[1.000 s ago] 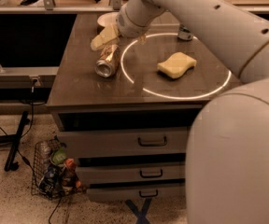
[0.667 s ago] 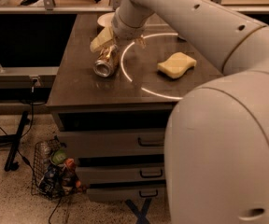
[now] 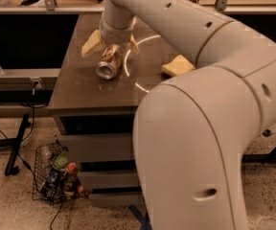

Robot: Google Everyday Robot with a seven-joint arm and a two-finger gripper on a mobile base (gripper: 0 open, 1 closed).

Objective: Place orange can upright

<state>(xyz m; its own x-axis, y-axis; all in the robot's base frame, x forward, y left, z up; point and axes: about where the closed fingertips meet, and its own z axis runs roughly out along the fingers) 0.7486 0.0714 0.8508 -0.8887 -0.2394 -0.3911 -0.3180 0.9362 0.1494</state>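
The orange can (image 3: 108,62) lies on its side on the dark table (image 3: 75,87), near the left edge, with a silver end facing the camera. My gripper (image 3: 111,44) is low over the can's far end. It is open, with one pale yellow finger (image 3: 92,43) left of the can and the other finger (image 3: 132,42) right of it. Both fingers stand apart from the can's sides. My large white arm fills the right half of the view and hides much of the table.
A yellow sponge (image 3: 178,65) lies on the table right of the can, inside a thin white ring (image 3: 127,67). Drawers (image 3: 95,147) sit under the tabletop. A wire basket of bottles (image 3: 55,174) stands on the floor at left, beside a black stand leg (image 3: 17,145).
My arm has swung across the view and the gripper has come down over the can's far end, with fingers now on both sides. The can has stayed on its side.
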